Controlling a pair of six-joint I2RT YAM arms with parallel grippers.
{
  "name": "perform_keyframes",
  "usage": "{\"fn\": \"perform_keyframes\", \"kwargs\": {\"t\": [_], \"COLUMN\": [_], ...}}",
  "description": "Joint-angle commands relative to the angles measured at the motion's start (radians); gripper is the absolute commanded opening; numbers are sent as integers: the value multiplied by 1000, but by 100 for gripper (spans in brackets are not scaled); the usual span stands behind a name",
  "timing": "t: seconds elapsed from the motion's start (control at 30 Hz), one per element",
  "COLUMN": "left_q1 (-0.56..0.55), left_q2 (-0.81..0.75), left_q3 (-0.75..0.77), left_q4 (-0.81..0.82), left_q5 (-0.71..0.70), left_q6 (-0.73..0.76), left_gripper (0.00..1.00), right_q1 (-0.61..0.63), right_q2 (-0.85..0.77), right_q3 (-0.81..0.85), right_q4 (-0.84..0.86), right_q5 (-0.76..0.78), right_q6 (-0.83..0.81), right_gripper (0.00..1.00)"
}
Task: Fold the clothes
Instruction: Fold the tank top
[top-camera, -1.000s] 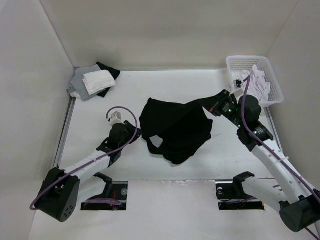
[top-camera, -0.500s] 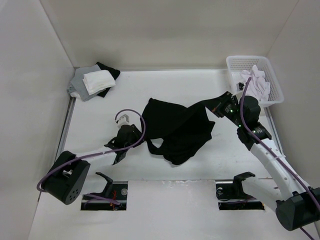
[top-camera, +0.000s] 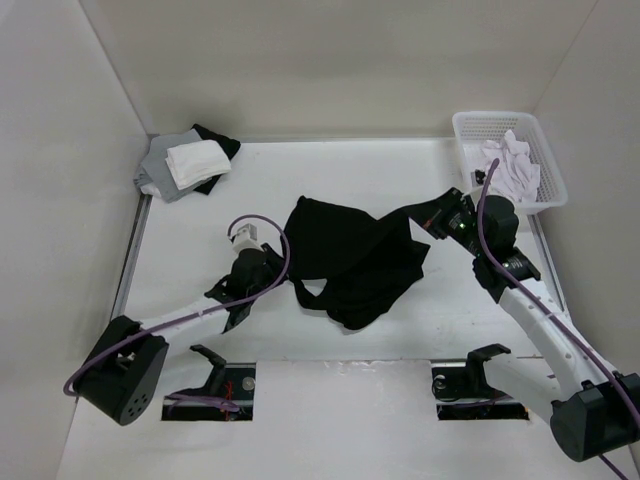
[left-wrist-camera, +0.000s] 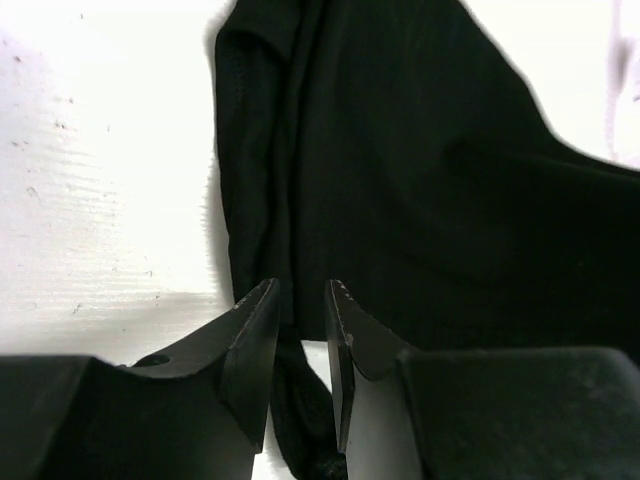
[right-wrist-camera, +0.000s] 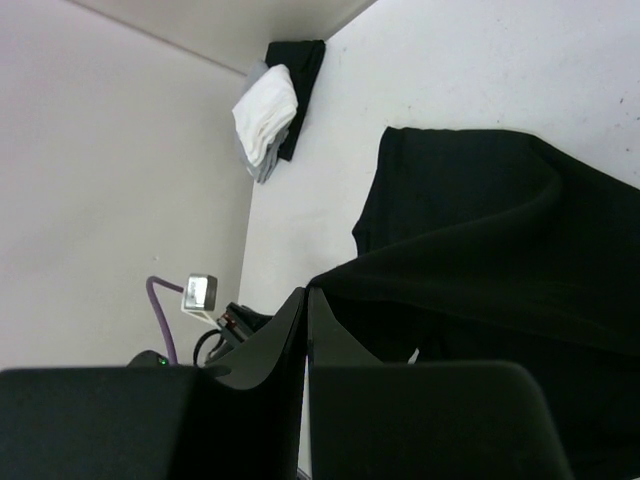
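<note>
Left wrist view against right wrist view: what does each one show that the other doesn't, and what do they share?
Only the left wrist view shows the left gripper up close, its jaws slightly apart with a bunched edge of fabric running between them. Only the right wrist view shows the right gripper shut on a raised fold, the folded cloth pile in the far corner, and the left arm's purple cable. Both show the black tank top and the white table under it.

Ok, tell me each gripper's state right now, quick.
Left gripper: open, fingers astride an edge of the black tank top.
Right gripper: shut on the black tank top.
</note>
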Motion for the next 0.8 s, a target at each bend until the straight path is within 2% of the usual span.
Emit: {"fn": "perform_keyframes", "kwargs": {"t": [0.0, 0.13, 0.5, 0.67, 0.77], "left_q1": [-15, -19, -12, -6, 5], "left_q2": [63, 128, 162, 172, 140], "left_q3": [53, 62, 60, 62, 64], "left_q4": [10, 42, 79, 81, 73], "left_q5": [-12, -10, -9, -9, -7], "left_q6": [29, 35, 44, 47, 37], "left_gripper": [23, 23, 21, 16, 8], "right_q1": [-6, -8, -26, -29, -38], "right_q2": [-12, -20, -25, -29, -35], "right_q3": [8, 3, -27, -29, -30], "right_q4": [63, 63, 79, 82, 82], "right_q5": [-16, -21, -36, -38, -38], "right_q6": [0, 0, 4, 6, 3], "right_gripper": [4, 4, 4, 4, 4]}}
